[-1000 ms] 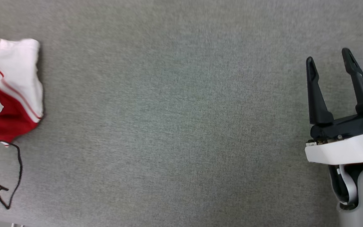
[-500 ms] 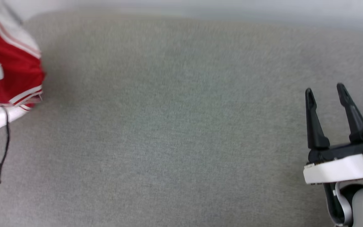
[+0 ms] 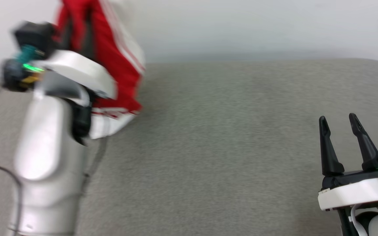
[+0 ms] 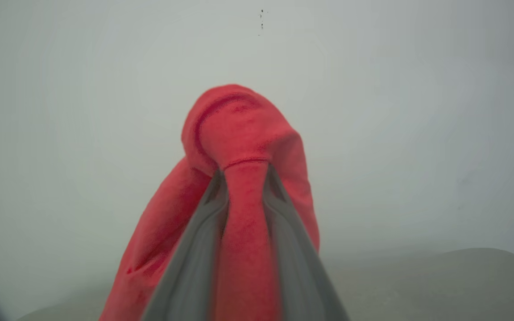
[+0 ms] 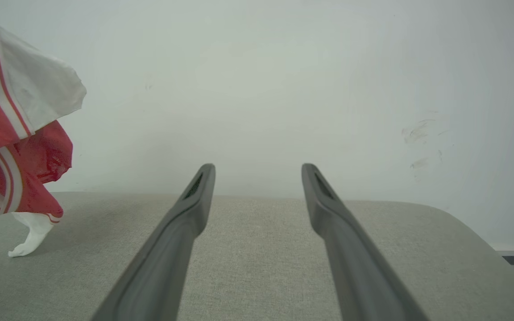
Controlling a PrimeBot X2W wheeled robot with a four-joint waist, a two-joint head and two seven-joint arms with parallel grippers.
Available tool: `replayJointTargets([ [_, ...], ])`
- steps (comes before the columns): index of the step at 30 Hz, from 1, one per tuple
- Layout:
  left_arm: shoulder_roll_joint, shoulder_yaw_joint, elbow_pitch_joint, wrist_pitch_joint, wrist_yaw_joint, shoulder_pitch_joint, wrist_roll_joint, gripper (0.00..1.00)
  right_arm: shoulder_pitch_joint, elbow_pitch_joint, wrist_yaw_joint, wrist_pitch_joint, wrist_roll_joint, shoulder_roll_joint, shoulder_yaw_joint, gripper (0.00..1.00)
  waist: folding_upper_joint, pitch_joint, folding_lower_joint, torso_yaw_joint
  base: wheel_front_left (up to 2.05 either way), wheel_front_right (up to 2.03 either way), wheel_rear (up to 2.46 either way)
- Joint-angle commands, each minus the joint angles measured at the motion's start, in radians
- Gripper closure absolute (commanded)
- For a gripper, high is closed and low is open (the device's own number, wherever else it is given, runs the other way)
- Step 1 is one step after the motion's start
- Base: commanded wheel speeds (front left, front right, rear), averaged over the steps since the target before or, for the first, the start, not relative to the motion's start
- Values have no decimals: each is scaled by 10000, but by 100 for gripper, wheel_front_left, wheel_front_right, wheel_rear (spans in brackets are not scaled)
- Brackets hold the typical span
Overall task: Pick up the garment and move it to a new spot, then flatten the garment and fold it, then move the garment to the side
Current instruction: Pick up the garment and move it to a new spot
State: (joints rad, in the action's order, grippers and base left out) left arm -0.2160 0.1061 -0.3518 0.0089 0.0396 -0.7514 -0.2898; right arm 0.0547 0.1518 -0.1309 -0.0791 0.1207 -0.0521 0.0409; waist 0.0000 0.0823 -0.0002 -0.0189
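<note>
1. The garment (image 3: 116,65) hangs at the far left, off the left gripper (image 4: 243,171). The fingers pinch a bunch of red cloth between them.
2. In the right wrist view a white sleeve tip appears to touch the grey padded surface (image 3: 225,147); the rest hangs above it.
3. The right gripper (image 3: 337,116) is at the near right, well apart from the garment, with its fingers spread and nothing between them.
4. Handling, as a judgement: light, soft and limp. It drapes and bunches and is not fragile. A single pinch lets it twist, so take hold at the shoulders or hem corners to flatten it.
5. Surroundings: a pale wall (image 3: 258,26) stands behind the far edge. The surface between the grippers shows bare grey cloth. The left forearm, in the head view, hides part of the garment.
</note>
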Motion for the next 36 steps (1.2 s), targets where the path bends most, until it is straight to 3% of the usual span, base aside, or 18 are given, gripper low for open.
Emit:
replayJointTargets([
  [1, 284, 257, 302, 27, 39, 314, 7, 100, -157, -1, 3, 22, 16, 24, 5, 0, 0, -254, 2, -613, 0, 0, 0],
  [8, 1437, 1794, 1310, 138, 297, 1657, -461, 100, -275, 100, 3, 130, 91, 25, 60, 0, 0, 25, 2, -1485, 0, 0, 0],
  [15, 1634, 3602, 779, 165, 84, 3131, -988, 100, -189, 121, 3, 28, 273, 24, 22, 0, 0, 674, 2, -1859, 0, 0, 0],
  [20, 1652, 4282, -209, 165, -93, 3859, -1239, 100, -94, -116, 3, -99, 392, 26, -79, 0, 0, 983, 2, -1777, 0, 0, 0],
  [22, 1653, 4505, -534, 108, -63, 3999, -1305, 61, -52, -232, 3, -200, 410, 26, -92, 0, 0, 1044, 2, -1687, 0, 0, 0],
  [24, 1657, 4688, -715, -24, -6, 4023, -1384, 61, -30, -361, 3, -245, 404, 25, -73, 0, 0, 1039, 2, -1573, 0, 0, 0],
  [25, 1658, 4767, -714, -129, 39, 4042, -1555, 42, -12, -412, 3, -266, 398, 25, -67, 0, 0, 1021, 2, -1518, 0, 0, 0],
  [26, 1658, 4839, -669, -299, 0, 4001, -1522, 0, -7, -463, 3, -273, 380, 25, -56, 0, 0, 973, 2, -1450, 0, 0, 0],
  [29, 1653, 4935, -358, -940, -87, 3787, -1570, 0, -40, -549, 3, -238, 286, 23, 24, 0, 0, 769, 2, -1209, 0, 0, 0],
  [36, 1523, 4587, 613, -2268, -741, 3818, -1270, 0, -373, -564, 3, 7, 46, 24, 210, 0, 0, 103, 2, -700, 0, 0, 0],
])
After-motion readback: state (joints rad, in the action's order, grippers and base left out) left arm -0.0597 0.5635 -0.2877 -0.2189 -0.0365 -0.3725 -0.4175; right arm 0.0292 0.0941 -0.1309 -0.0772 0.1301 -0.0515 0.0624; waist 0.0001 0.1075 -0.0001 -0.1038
